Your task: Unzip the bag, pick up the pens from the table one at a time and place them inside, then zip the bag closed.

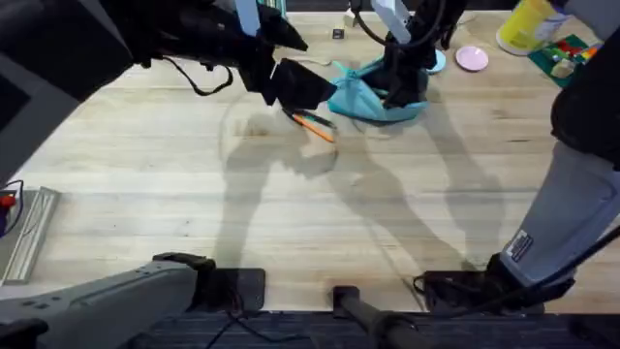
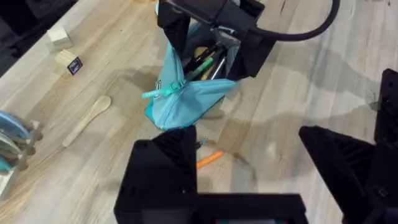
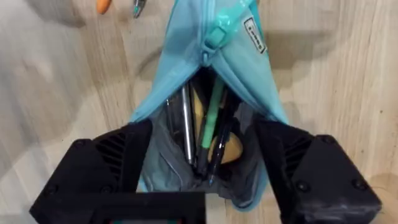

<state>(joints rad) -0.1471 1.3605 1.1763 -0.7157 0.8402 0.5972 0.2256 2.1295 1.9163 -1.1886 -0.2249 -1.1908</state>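
the bag (image 1: 373, 95) sits upper centre of the overhead frame on the table (image 1: 291, 204), unzipped most of its length, mouth gaping. right gripper (image 3: 205, 193) is down at the open end w/ jaws spread wide, one finger either side of the mouth. looks like it's propping the pouch open so pens can drop in, tho i can't tell if the fingers pinch fabric or just press against it. inside, in the right wrist view: a silvery pen, a green one, something dark, plus a yellowish item, all jumbled and hard to sort. zipper pull (image 2: 163, 91) hangs at the closed end, upper centre of the left wrist view.

left gripper (image 2: 249, 168) hovers over the orange pen (image 1: 315, 124), which lies on the wood just left of the bag; jaws wide apart, nothing in them. prob lining up for a pick. a second thin dark tip (image 3: 137, 7) shows beside the orange one at the top left of the right wrist view, cut off by the frame edge. most of the orange pen is hidden under the left finger in the left wrist view.
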